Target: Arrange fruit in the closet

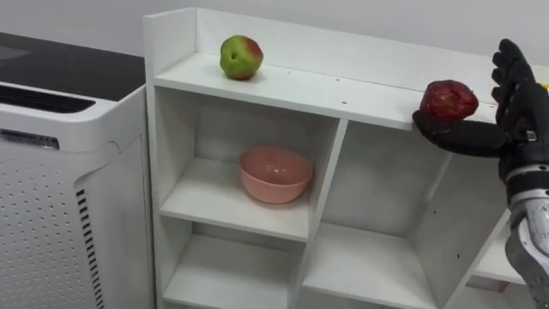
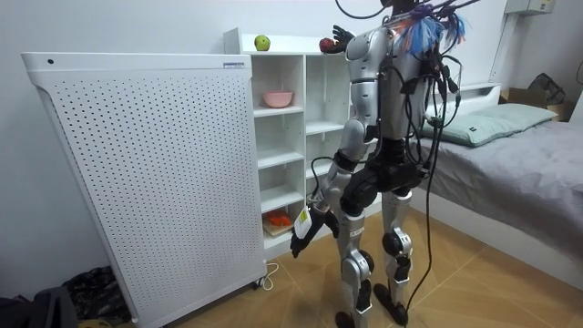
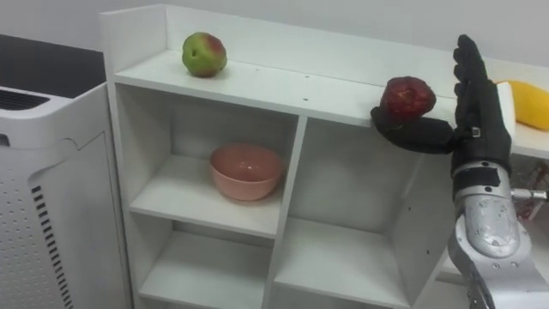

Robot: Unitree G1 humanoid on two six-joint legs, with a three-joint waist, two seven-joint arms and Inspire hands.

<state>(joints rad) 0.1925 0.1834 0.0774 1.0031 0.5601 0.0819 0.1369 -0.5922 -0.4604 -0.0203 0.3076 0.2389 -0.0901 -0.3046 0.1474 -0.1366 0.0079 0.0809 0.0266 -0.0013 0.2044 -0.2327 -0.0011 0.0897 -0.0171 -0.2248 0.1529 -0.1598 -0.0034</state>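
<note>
Right now the robot stands close in front of the white closet (image 3: 292,86), an open unit of shelves, with a white air purifier (image 1: 51,172) on its left and a bed (image 2: 510,173) off to the room view's right. Its right hand (image 3: 476,120) is raised to the top board near the right end. The hand is open, its fingers (image 3: 470,69) straight and pointing up, and the thumb (image 3: 412,136) stretched out to the left along the board's near edge. A dark red fruit (image 3: 407,97) sits at that near edge directly above the thumb, apart from the upright fingers; whether it rests on the board or on the thumb is unclear. A green apple with a red blush (image 3: 204,54) stands on the same top board, well to the left. A yellow fruit (image 3: 532,103) lies at the far right of the board, just beyond the hand. In the upper left compartment a pink bowl (image 3: 247,171) stands upright on its shelf. The left hand (image 2: 301,237) hangs low beside the thigh; I cannot tell whether it is open or closed.
</note>
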